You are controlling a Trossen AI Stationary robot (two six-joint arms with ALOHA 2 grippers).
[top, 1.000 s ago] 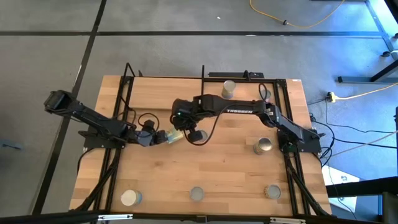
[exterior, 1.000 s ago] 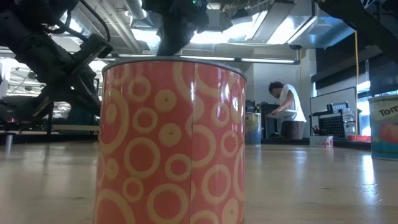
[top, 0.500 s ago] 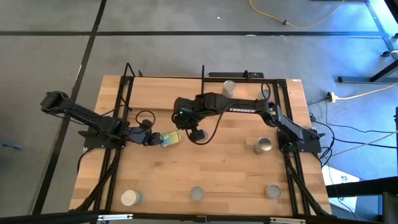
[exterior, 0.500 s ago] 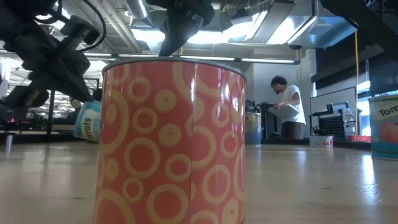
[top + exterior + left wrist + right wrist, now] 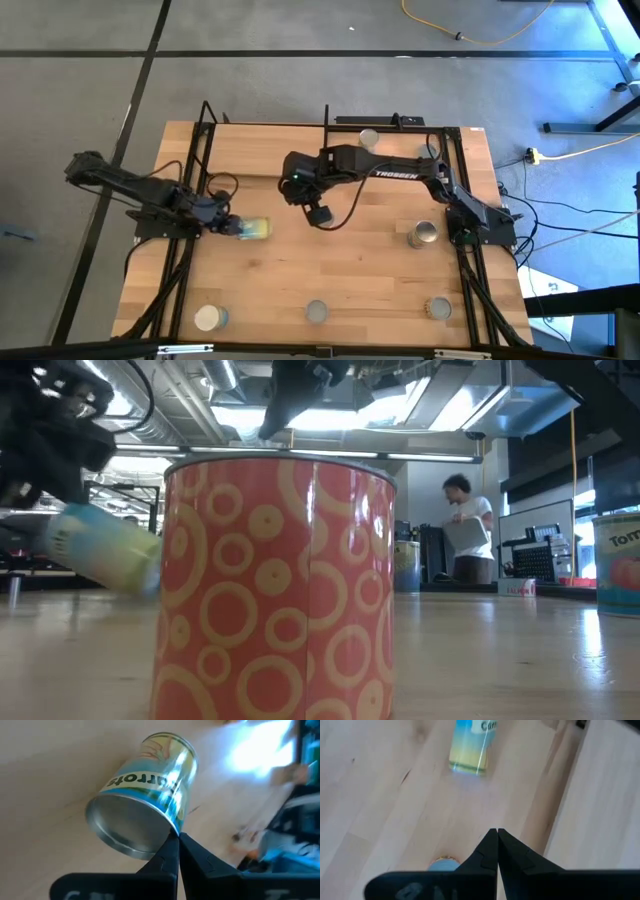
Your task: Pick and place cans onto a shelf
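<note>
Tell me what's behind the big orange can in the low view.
The orange can blocks the middle of the table. Beside it show the tilted carrots can at the shut left gripper, another can and a person. Directly behind: covered.

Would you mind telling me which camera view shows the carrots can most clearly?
The left wrist view: the carrots can is large in it, tilted, label and silver end plain, at the shut left gripper. The high view shows a small blur by that gripper, the low view a blurred tilted shape at left, the right wrist view part of it.
</note>
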